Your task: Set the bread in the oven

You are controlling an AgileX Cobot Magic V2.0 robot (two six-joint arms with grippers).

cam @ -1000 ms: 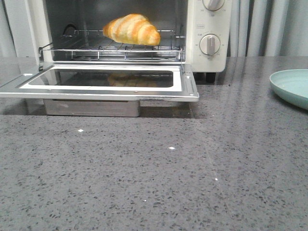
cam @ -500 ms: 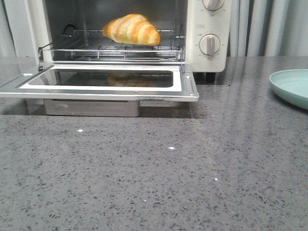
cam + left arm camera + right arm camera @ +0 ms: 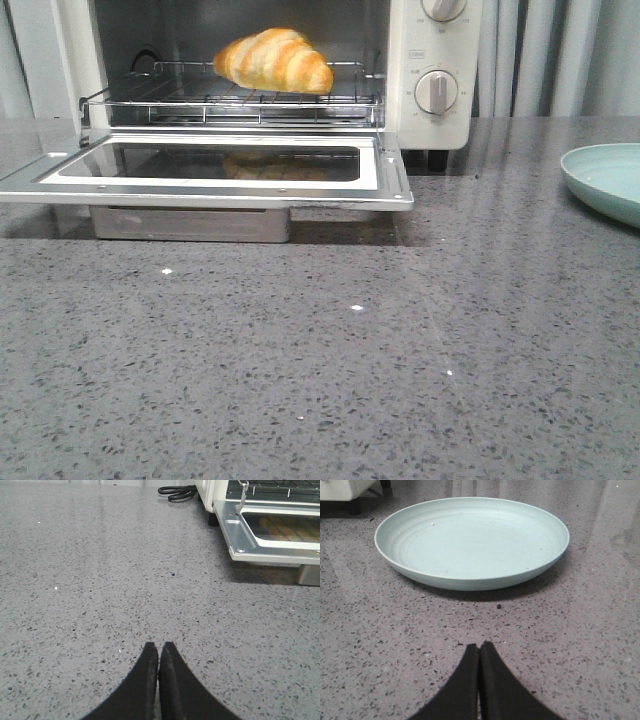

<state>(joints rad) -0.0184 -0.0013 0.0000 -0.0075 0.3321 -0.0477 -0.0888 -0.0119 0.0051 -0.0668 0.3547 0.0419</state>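
Note:
The bread (image 3: 273,61), a golden-brown striped croissant, lies on the wire rack (image 3: 230,98) inside the cream-white oven (image 3: 435,70). The oven's glass door (image 3: 215,168) is dropped open flat; it also shows in the left wrist view (image 3: 272,532). Neither gripper shows in the front view. My left gripper (image 3: 159,645) is shut and empty, low over the grey counter, well apart from the oven door. My right gripper (image 3: 479,645) is shut and empty over the counter, a short way from the plate.
A pale green empty plate (image 3: 608,180) sits at the right of the counter and fills the right wrist view (image 3: 470,542). A black cable (image 3: 176,492) lies beside the oven's far side. The grey speckled counter (image 3: 320,360) spreads in front.

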